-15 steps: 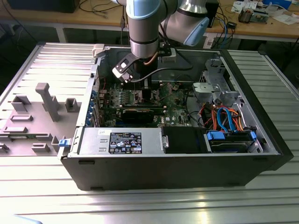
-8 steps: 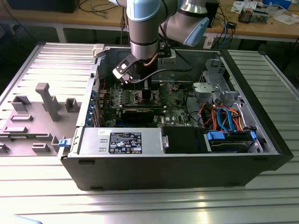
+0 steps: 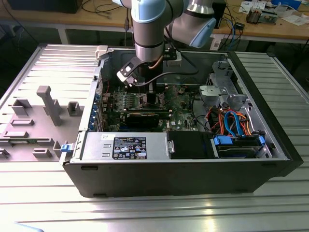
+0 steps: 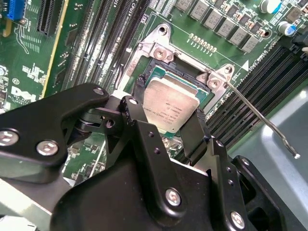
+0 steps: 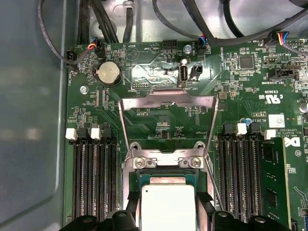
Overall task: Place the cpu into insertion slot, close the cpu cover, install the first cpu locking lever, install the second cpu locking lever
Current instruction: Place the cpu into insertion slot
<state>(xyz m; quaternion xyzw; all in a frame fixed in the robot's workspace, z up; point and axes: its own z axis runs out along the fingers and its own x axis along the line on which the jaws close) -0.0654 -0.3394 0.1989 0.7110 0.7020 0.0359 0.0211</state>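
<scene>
squarely, the hand grips the cpu, silver top up.

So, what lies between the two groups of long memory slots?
In the first wrist view: the insertion slot, with the cpu over it, gripped by the pincer, and the open cpu cover.

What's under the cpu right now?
The insertion slot: its dark frame and metal rim show around the cpu, held in the gripper. The pin grid is hidden beneath it.

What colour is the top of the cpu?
The cpu is dull silver; second wrist view shows it best.
</scene>
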